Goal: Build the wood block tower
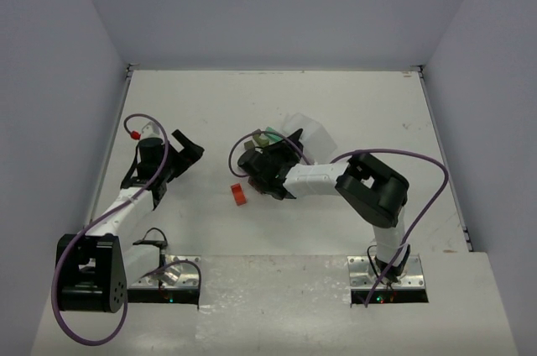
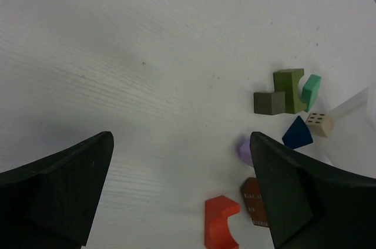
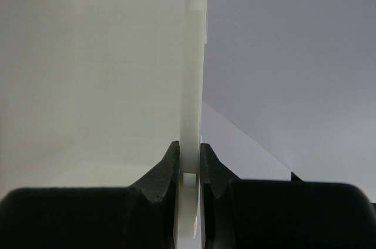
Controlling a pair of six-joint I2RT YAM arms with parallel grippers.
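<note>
Nearest your bases, the red-orange block [image 2: 220,229] lies on the tabletop [image 2: 117,37], with a brown block [image 2: 252,201] just beside it and a purple one [image 2: 245,151] a little farther out. Past those come the blue roof-shaped block [image 2: 296,133] and the beige block [image 2: 320,124]. Behind them the grey cube [image 2: 269,102] touches the olive piece [image 2: 291,87], with the green block [image 2: 311,90] beside it. These wood blocks lie as loose scatter, and no tower stands yet. Your left gripper [image 2: 181,143] hangs over bare table to the left of them, spread wide and carrying nothing. Your right gripper [image 3: 189,156] is pinched tight on the wall of the white tray [image 3: 192,84], held on edge at the far side of the pile. Watch that tray: a careless swing could sweep the blocks apart. They also crowd each other, so wide fingers descending on one may shove its neighbours, and both arms work close enough to clash.
</note>
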